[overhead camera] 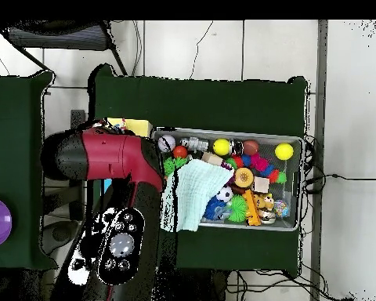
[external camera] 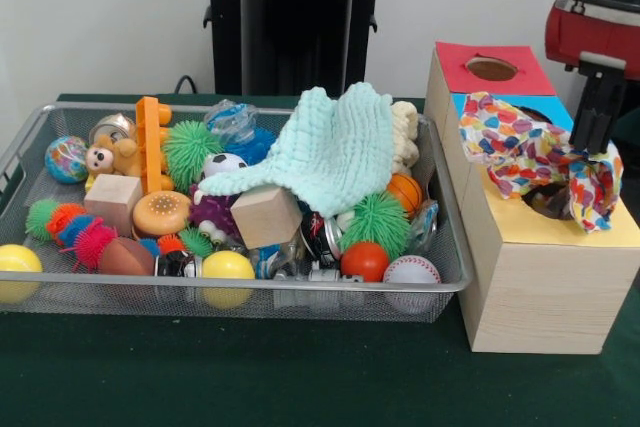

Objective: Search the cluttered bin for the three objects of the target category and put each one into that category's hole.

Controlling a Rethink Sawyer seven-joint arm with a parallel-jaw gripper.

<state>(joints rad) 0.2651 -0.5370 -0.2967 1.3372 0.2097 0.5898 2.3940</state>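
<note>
Gripper (external camera: 597, 137): black, comes down at the wooden box (external camera: 540, 287); its tips vanish into the patterned cloth (external camera: 535, 152), closed on it
Patterned cloth: thin, crumpled fabric with bright multicolour spots; draped over the box top at the yellow section's hole (external camera: 555, 202), partly down in it; judged mid-delivery, since a limp cloth has to be pushed in, not dropped
Box: pale wood sides, top in red, blue and yellow panels, round hole (external camera: 492, 68) in the red one; stands just beside the bin's end, judged so for short carries
Bin (external camera: 30, 137): wire mesh tray, low walls, contents heaped
Mint cloth (external camera: 320, 152): thick, nubbly knit, folded loose over the pile and hiding things beneath; likely another of the cloth category, still in the bin
Wooden cubes (external camera: 265, 215): plain, hard-edged; one tilted under the mint cloth, one (external camera: 112, 202) near the left end
Spiky balls (external camera: 378, 219): green, soft rubbery bristles; a second (external camera: 190, 147) further back
Smooth balls: yellow (external camera: 228, 267), red (external camera: 364, 260), a baseball (external camera: 411, 269) along the near wall
Overhead: red arm (overhead camera: 113, 157) covers the box; bin (overhead camera: 294, 141) beside it
</note>
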